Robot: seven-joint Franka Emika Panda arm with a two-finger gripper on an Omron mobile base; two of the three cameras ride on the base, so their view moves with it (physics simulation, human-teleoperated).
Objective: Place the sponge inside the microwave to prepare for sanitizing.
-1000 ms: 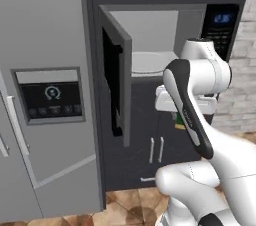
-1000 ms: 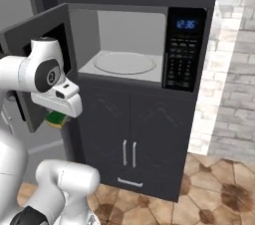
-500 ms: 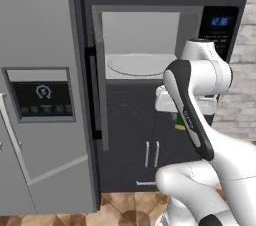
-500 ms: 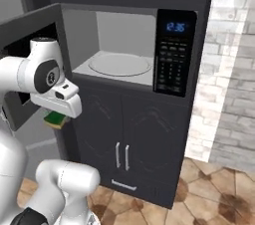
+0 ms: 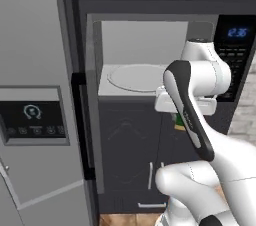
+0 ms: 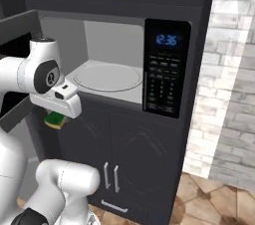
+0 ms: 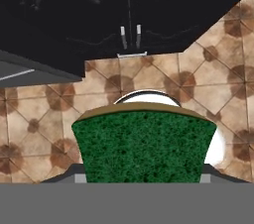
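Observation:
The sponge [image 7: 144, 146], green with a yellow layer, sits between my gripper's [image 7: 144, 174] jaws, which are shut on it. The hand points down at the floor. From the right base, the sponge [image 6: 56, 119] hangs under the white hand, below and left of the microwave's opening. In the left base view a sliver of the sponge [image 5: 179, 121] shows beneath the wrist. The microwave [image 6: 164, 74] stands open, its round turntable [image 6: 107, 77] bare on the pale grey floor. Its door [image 6: 20, 35] swings out to the left and is seen edge-on [image 5: 93, 120] from the left base.
A tall grey appliance [image 5: 35, 60] with a small dark control panel [image 5: 32, 115] stands left of the microwave. Dark cabinet doors with handles [image 6: 110, 176] sit below it. A brick wall [image 6: 229, 94] rises on the right. Brown tiled floor [image 7: 208, 69] lies under the hand.
The whole scene has shifted in both base views, so the camera has moved with the base. The arm keeps the same pose with the sponge still in the gripper.

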